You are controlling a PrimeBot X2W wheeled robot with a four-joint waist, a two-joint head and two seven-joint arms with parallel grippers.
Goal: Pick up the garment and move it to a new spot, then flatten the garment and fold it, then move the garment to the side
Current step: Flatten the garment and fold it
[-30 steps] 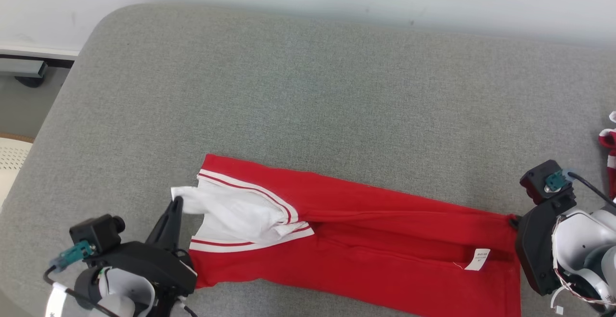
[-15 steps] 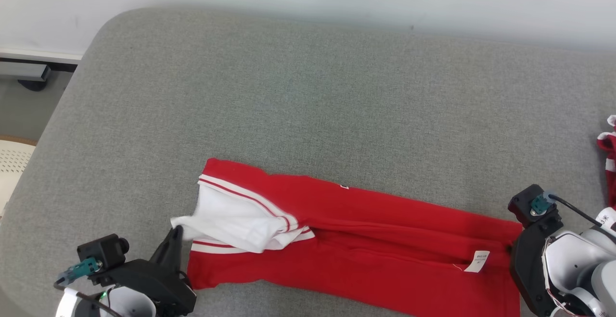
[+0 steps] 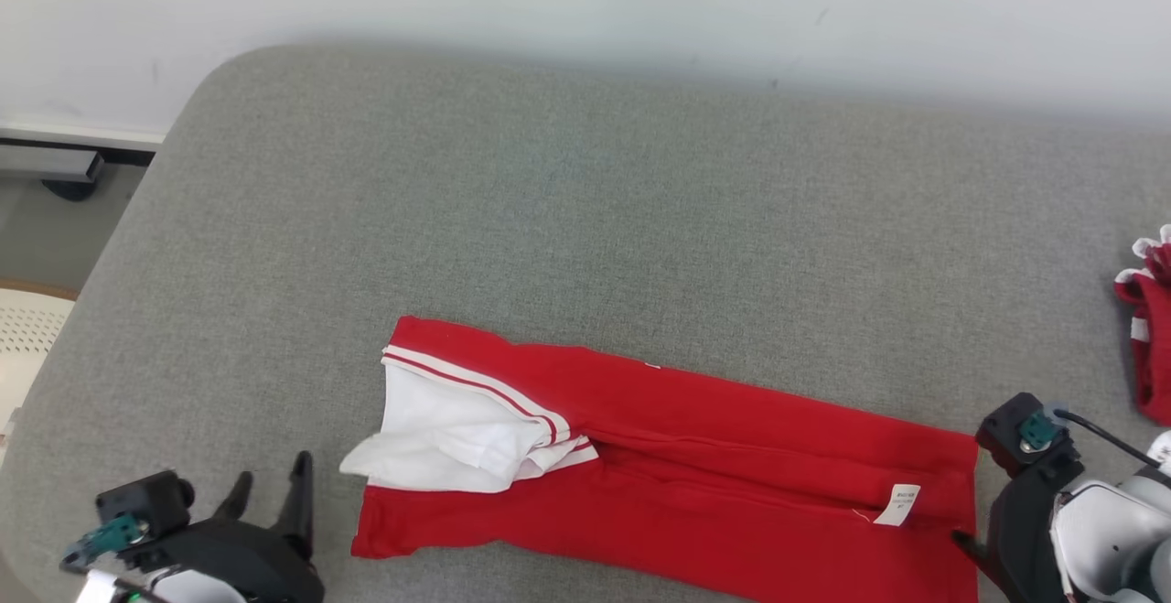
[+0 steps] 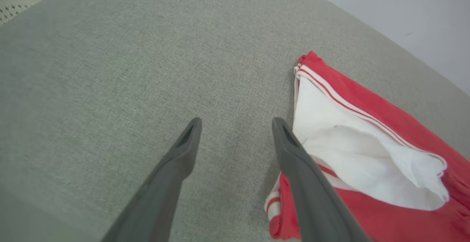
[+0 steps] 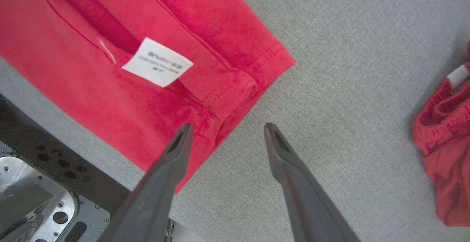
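The garment point(image 3: 714, 466) is red with a white, red-striped part at its left end. It lies as a long folded strip on the grey padded surface point(image 3: 585, 219), with a white label point(image 3: 897, 504) near its right end. My left gripper point(image 3: 272, 486) stands open just left of the white part, holding nothing. In the left wrist view the left gripper point(image 4: 237, 124) is over bare padding, and the garment point(image 4: 367, 154) lies beside the right finger. My right gripper point(image 5: 228, 127) is open at the hem corner of the garment point(image 5: 147, 32), with its left finger over the red cloth.
A second red, white-trimmed piece of clothing point(image 3: 1148, 338) lies at the right edge, also seen as red clothing point(image 5: 448, 150). The pale wall runs behind the surface. The padding's rounded left edge drops to the floor, where a white perforated object point(image 3: 27, 338) sits. My base plate point(image 5: 36, 205) lies below the near edge.
Both grippers have opened and let go of the garment's ends, then drawn back toward the near edge. The white end has settled onto the rest of the garment. The head camera has shifted slightly.
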